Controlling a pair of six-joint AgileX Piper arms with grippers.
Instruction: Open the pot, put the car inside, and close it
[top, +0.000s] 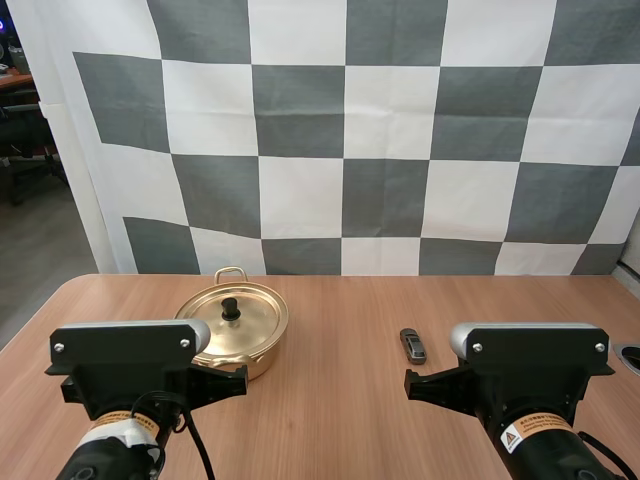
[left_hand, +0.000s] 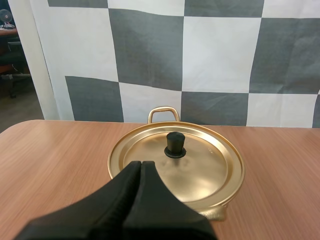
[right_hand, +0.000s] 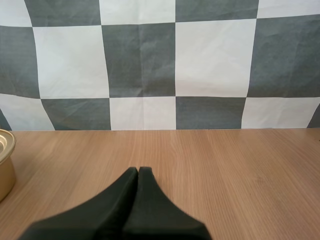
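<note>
On the table (top: 340, 420), lidded pot (top: 262, 358) and car (top: 412, 346) sit apart; left hand (left_hand: 141, 165) and right hand (right_hand: 138, 171) are each shut on nothing.

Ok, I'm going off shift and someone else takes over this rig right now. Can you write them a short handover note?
Left pincer: shut on nothing, by the near side of the pot, pointing toward the knob.
Right pincer: shut on nothing, over bare table.
The pot has its lid on. The car lies on the table to the pot's right, apart from it.
Done: nothing.
Left to do: lift the lid, put the car in, close the pot.
</note>
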